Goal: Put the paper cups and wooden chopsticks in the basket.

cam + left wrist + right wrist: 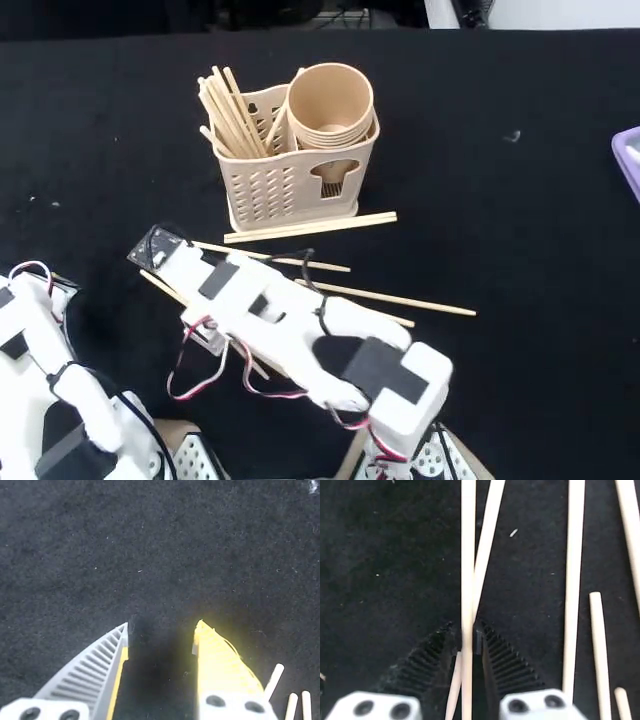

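The beige slotted basket (290,185) stands at the table's middle back, holding stacked paper cups (330,100) and a bundle of wooden chopsticks (232,112). Loose chopsticks lie in front of it: a pair (310,227) against its base, others (385,297) farther forward. My right gripper (468,630) is low over the black cloth left of these, shut on a chopstick (468,555) that runs straight out between its fingers, a second stick (487,535) slanting beside it. My left gripper (160,632) is open just above bare cloth at the front left, nothing between its fingers.
More chopsticks (573,580) lie parallel beside my right gripper. Chopstick ends (275,680) show beside my left gripper. The right arm (300,330) crosses the front centre; the left arm (40,380) is at the front left. A purple object (628,160) sits at the right edge.
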Controlling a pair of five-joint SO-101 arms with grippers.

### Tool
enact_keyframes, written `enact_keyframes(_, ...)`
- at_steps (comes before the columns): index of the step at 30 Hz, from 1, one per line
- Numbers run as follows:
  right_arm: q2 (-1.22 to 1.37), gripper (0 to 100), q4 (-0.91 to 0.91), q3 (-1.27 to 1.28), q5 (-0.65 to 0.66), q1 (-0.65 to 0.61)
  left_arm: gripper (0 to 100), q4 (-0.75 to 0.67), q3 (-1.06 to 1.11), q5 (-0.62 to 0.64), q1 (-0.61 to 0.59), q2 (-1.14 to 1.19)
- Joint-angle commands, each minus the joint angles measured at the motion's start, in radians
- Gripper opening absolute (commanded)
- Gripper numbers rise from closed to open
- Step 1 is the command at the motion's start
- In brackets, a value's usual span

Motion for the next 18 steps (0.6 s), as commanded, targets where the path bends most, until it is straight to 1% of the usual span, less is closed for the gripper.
enact_keyframes(1,0.085,4.7,0.100,-0.134,0.012,-0.008,21,-0.014,0.004,-0.012,-0.007,-0.003)
enact_keyframes(3,0.104,3.7,0.109,-0.150,0.012,-0.006,21,-0.014,0.005,-0.012,-0.008,-0.003)
enact_keyframes(4,0.101,1.1,0.107,-0.147,0.011,-0.006,21,-0.014,0.005,-0.012,-0.008,-0.003)
enact_keyframes(8,-0.004,1.1,0.054,-0.053,0.009,-0.002,21,-0.014,0.005,-0.012,-0.008,-0.003)
enact_keyframes(11,-0.231,1.1,0.052,0.068,0.018,0.035,21,-0.014,0.005,-0.012,-0.008,-0.003)
enact_keyframes(15,-0.553,1.1,0.052,0.231,0.109,0.087,21,-0.015,0.005,-0.012,-0.008,-0.003)
enact_keyframes(18,-0.722,1.1,0.084,0.288,0.141,0.144,21,-0.015,0.004,-0.012,-0.007,-0.003)
